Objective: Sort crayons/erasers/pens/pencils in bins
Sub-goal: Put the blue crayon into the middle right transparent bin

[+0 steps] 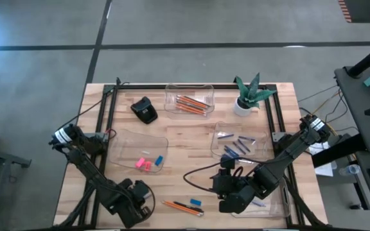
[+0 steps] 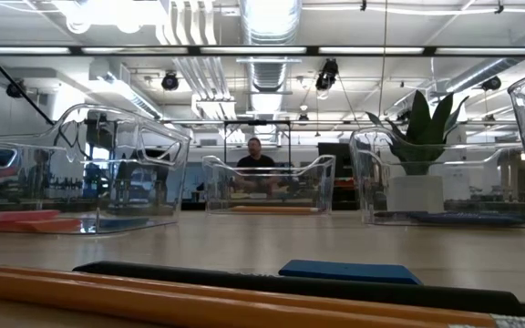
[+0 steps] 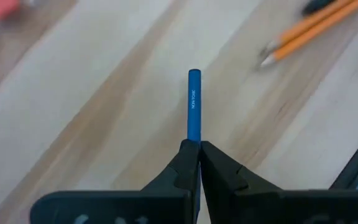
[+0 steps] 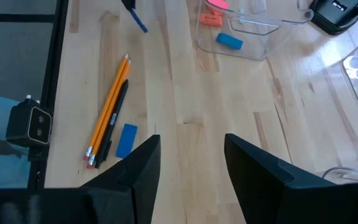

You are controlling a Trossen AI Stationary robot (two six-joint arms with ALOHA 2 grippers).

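I am pinching the blue crayon (image 3: 194, 106) by its end, left gripper (image 3: 199, 149) fingers clamped; light, stiff, brittle, pointing twelve o'clock.

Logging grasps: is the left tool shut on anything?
Yes: the left tool is shut on a blue crayon, which sticks out beyond its tips.

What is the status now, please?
Left claw shut on blue crayon, near table's front edge. Right claw open, empty, above bare table. Two pencils, pen, blue eraser unsorted. Nothing in the way.
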